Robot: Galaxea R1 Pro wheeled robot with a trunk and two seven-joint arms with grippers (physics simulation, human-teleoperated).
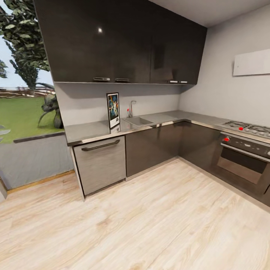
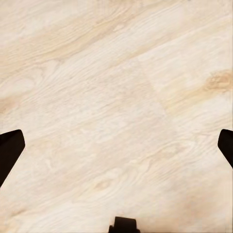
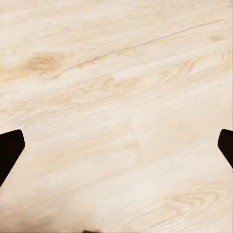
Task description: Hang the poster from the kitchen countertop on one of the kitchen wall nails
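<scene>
Approach is the step in hand, as I judge it: the robot stands out on the pale wood floor (image 1: 157,225), well apart from the kitchen countertop (image 1: 90,131), and nothing has been picked up yet. The poster (image 1: 113,109) stands upright on that countertop, clear of the grey wall and near the front edge, just beside the sink (image 1: 138,120) on the side away from the hob (image 1: 249,129), and above the steel-fronted dishwasher (image 1: 100,163).

It reads as a tall rectangle with a thin black frame, a white border and bright figures on dark blue (the lettering at its foot is too small to make out from here).

The left gripper (image 2: 116,145) points down at bare floorboards with its dark fingertips (image 2: 9,150) spread wide at the edges of the wrist view, nothing between them. The right gripper (image 3: 116,145) hangs likewise, fingertips (image 3: 10,148) far apart over the floor.

The next move, I judge, calls for driving the base closer to the sink, squaring up to the countertop, then raising one arm toward the poster's edge. No nail can be made out on the wall from this distance.
</scene>
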